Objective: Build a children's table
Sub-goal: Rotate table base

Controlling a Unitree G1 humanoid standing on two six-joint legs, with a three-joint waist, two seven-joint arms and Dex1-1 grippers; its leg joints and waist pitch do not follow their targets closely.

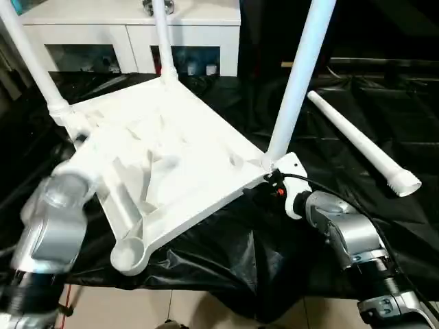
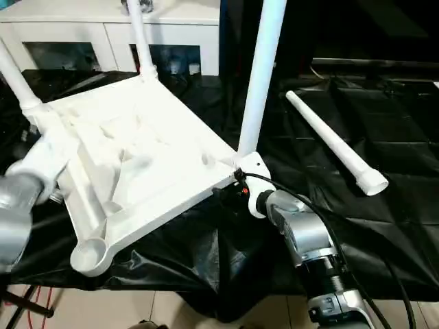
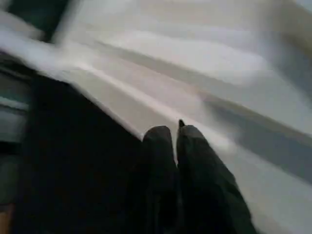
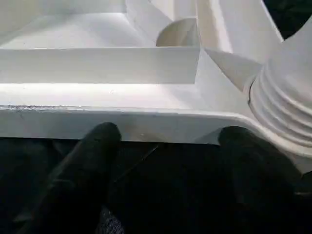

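the tabletop (image 1: 171,157) is lying underside up and tilted on the black-draped surface (image 1: 343,89), three legs (image 1: 302,75) standing up from its corners, a loose leg (image 2: 333,140) lying flat beside it. a white cabinet (image 1: 130,27) is standing behind. the right claw (image 4: 165,139) is half open at the tabletop's edge; the left claw (image 3: 175,141) is closed, holding nothing.

The tabletop (image 1: 171,157) looked like smooth white plastic with a faint sheen, its ribbed underside moulded in the same material. The loose leg (image 1: 360,147) was a matching white plastic tube, ridged at its end. A black cloth (image 1: 384,116), glossy and creased, draped the work table. The forearm (image 1: 353,236) shells were brushed silver metal; the fingers (image 4: 87,161) were matt black.
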